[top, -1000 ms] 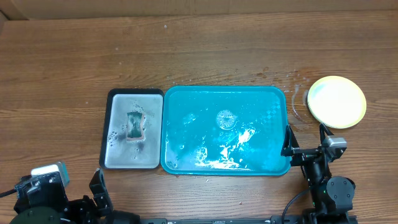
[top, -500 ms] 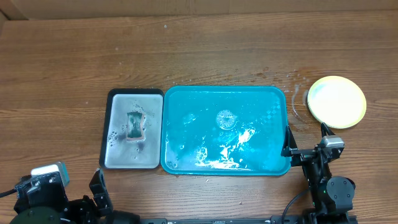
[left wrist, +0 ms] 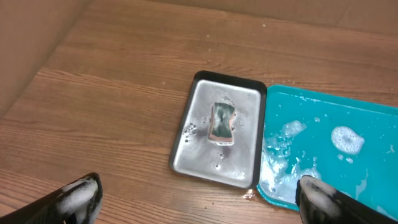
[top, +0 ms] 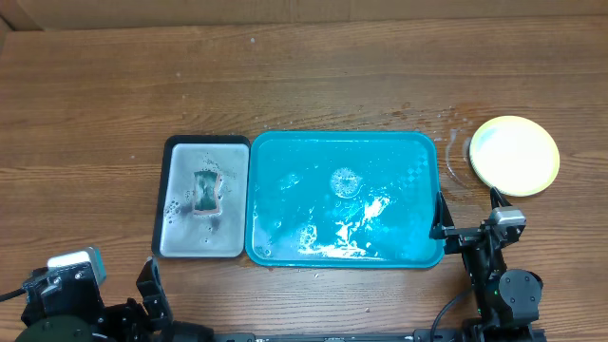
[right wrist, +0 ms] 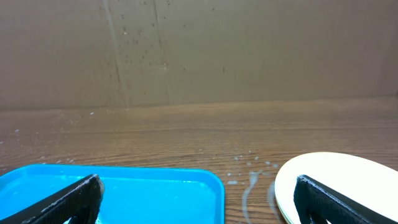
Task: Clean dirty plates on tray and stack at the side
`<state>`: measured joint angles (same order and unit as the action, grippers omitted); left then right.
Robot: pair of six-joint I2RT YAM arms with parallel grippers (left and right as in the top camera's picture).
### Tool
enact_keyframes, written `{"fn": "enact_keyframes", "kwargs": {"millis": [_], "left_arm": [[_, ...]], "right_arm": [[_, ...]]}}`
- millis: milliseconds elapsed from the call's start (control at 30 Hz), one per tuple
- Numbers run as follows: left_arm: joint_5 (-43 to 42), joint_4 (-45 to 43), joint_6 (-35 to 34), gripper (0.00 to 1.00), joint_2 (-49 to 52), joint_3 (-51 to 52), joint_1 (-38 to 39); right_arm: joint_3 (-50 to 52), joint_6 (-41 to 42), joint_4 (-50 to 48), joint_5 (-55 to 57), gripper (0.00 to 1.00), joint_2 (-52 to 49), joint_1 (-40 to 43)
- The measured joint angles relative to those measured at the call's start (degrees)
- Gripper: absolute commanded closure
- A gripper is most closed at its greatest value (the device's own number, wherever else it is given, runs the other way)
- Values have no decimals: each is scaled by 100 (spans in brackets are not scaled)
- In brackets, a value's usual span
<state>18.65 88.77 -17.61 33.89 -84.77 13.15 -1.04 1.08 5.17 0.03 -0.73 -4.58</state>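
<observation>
Nothing on the tabletop (top: pixel 304 76) has moved. Left hand (left wrist: pixel 199 199) and right hand (right wrist: pixel 199 199) gape wide and empty at the near edge. One soapy teal tray (top: pixel 285 190) lies central. The plates (top: pixel 515 155), count unclear, sit stacked beyond its right corner. One sponge (top: pixel 206 193) rests in one grey tray (top: pixel 180 237) just left.

You're at a staged robot workbench, the kind set up in a lab. A wood-grain table (top: pixel 95 95) is backed by a plain cardboard wall (right wrist: pixel 249 50) spattered with drops, and the left arm (top: pixel 62 290) and right arm (top: pixel 499 280) stand at its near edge. The washing-up is laid out right on the tabletop: a sudsy teal tray (top: pixel 418 152), a black-rimmed metal tray (top: pixel 161 190) holding a sponge (top: pixel 206 193), and a yellow-green rimmed plate (top: pixel 514 155) set aside.
</observation>
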Motion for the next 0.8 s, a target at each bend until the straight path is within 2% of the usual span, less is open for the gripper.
{"fn": "enact_keyframes", "kwargs": {"millis": [600,700,800], "left_arm": [[-46,9,-39,0,0,2,0],[-173,-433,-144,0,-57,127,-68],[-308,-1344,-195,1,-337,645,-291]], "right_arm": [[0,-4,-2,-2,0,0,0],[0,-7,0,0,0,0,0],[0,-4,0,-2,0,-2,0]]}}
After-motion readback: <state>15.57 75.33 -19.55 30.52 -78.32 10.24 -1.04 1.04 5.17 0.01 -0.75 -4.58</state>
